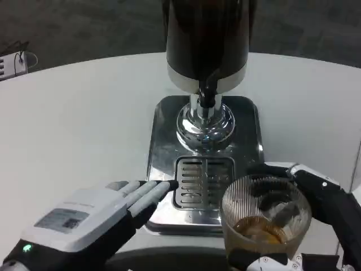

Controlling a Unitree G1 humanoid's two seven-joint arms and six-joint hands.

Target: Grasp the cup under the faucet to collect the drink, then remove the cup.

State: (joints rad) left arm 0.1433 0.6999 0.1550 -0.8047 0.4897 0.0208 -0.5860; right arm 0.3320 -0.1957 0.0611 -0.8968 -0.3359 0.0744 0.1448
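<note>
With amber drink already in the cup (265,217), wrapped in the right hand (316,212) fingers, clear of the faucet (207,93), presumably for removal; beside the tray (163,147), left hand (96,217) fingers released, empty.

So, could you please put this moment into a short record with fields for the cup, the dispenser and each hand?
cup: ribbed clear glass cup, amber drink in the bottom, off the drip grate, at its front right
dispenser: dark body with faucet on a chrome base tray; slotted drip grate bare
right hand: right hand holds the cup from its right side
left hand: left hand holds nothing, fingers extended toward the grate
table: white table
</note>
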